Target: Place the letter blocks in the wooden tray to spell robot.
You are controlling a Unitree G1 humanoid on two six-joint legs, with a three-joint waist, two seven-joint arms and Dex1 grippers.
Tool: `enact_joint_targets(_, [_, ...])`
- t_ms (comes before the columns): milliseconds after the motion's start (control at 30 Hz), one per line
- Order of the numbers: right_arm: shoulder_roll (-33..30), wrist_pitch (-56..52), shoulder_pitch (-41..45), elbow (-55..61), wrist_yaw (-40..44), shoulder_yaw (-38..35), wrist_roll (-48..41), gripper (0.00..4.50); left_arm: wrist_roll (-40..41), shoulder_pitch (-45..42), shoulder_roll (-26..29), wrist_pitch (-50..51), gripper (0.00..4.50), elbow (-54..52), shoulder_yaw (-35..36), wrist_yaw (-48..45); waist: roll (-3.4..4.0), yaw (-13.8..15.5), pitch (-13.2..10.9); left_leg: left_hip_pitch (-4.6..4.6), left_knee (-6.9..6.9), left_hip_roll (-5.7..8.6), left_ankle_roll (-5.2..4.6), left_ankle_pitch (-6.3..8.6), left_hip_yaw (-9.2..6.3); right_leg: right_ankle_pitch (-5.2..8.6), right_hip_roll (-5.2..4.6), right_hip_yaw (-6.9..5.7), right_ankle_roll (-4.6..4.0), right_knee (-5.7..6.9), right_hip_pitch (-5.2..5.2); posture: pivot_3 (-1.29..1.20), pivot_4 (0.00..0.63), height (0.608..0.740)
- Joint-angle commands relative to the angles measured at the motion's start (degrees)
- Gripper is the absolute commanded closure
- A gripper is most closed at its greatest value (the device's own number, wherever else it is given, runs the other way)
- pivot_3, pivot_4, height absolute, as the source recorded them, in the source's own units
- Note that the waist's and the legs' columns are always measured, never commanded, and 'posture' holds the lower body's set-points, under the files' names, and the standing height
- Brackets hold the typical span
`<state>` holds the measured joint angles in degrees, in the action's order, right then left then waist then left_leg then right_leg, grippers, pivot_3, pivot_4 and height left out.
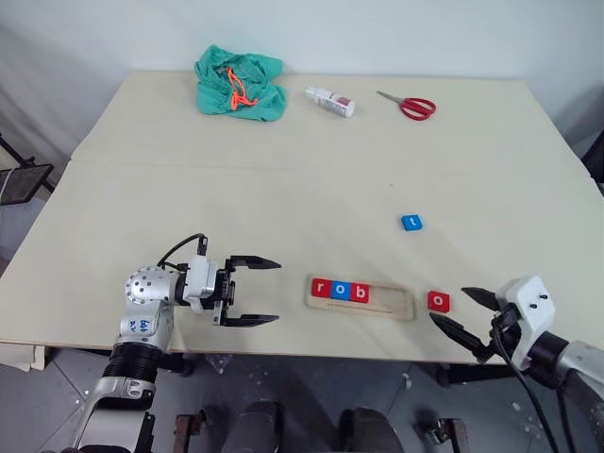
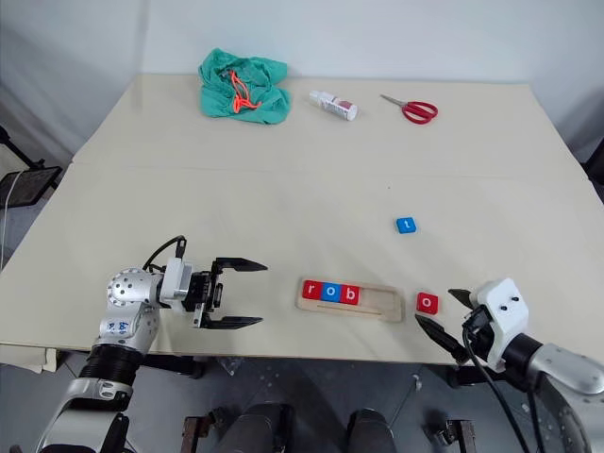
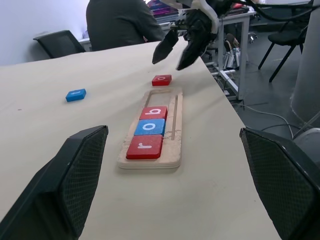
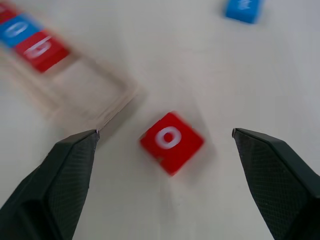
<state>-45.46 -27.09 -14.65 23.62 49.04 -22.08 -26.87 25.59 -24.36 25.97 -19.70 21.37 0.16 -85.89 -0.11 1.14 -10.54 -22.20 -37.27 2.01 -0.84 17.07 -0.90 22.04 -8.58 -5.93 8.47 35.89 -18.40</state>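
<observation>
Pale-wood tray [image 1: 401,307] holds 3 flat square tiles [image 1: 340,290]; both end effectors [image 1: 247,291] [image 1: 460,310] spread wide.

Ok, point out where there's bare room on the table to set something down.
Bare: the wide middle between the green cloth, bottle, scissors and the wooden tray. Crowded: the near edge, around the tray, red o block, and open right gripper.

Red "o" block [image 2: 427,302] just right of tray [image 2: 377,307], apparently between open rt tool [image 2: 444,315] fingers.
</observation>
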Motion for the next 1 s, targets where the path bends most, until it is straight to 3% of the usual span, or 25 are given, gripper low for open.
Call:
enact_joint_targets(33, [-5.0, 3.4, 4.2, -4.0, 6.4, 1.0, 0.8, 0.04, 0.9, 0.0, 0.8, -0.4, 0.0, -0.4, 0.9, -0.9, -0.01, 0.0, 0.0, -0.01, -0.02, -0.01, 0.0, 0.0, 0.01, 0.0, 0.0, 0.0, 0.0, -0.01, 0.0, 0.0, 0.15, 0.74])
enact_joint_targets(167, [-10.1, 6.1, 10.8, -10.3, 12.7, 5.1, 2.6, 0.04, 1.2, 1.0, 1.7, -0.2, 0.0, -1.2, 1.3, -0.9, -0.02, 0.1, 0.0, -0.03, -0.04, -0.02, 0.0, 0.0, -0.02, 0.0, 0.0, -0.05, 0.0, -0.04, 0.01, 0.0, 0.15, 0.74])
enact_joint_targets(433, [-12.3, 9.8, 21.2, -20.5, 19.2, 14.5, 7.9, 0.04, 1.0, 3.6, 2.4, -0.3, 0.0, -4.0, 2.1, 0.9, -0.03, 0.1, 0.0, -0.13, -0.13, 0.02, 0.0, 0.0, -0.07, 0.0, -0.04, -0.14, 0.0, -0.05, 0.02, 0.0, 0.15, 0.74])
enact_joint_targets(733, [-12.0, 14.5, 21.6, -25.4, 19.8, 17.8, 12.6, 0.04, 1.0, 5.3, 3.1, 0.1, 0.0, -6.0, 2.5, 2.1, -0.03, 0.2, 0.0, -0.15, -0.13, 0.01, 0.0, 0.0, -0.07, 0.0, -0.04, -0.18, 0.0, -0.05, 0.01, 0.0, 0.15, 0.74])
enact_joint_targets(833, [-11.8, 17.2, 21.6, -26.6, 20.1, 18.1, 14.0, 0.61, 1.2, 5.1, 3.2, 0.2, 0.0, -6.0, 2.6, 2.1, -0.03, 0.2, 0.0, -0.14, -0.13, 0.01, 0.0, 0.0, -0.07, 0.0, -0.04, -0.18, 0.0, -0.05, 0.02, 0.0, 0.15, 0.74])
enact_joint_targets(1000, [-10.8, 15.4, 23.2, -24.9, 19.1, 16.9, 12.3, 2.34, 1.1, 4.2, 3.3, 0.0, 0.0, -4.9, 2.6, 1.7, -0.03, 0.2, 0.0, -0.14, -0.18, 0.0, 0.0, 0.0, -0.08, 0.0, -0.03, -0.18, 0.0, -0.05, 0.03, 0.0, 0.15, 0.74])
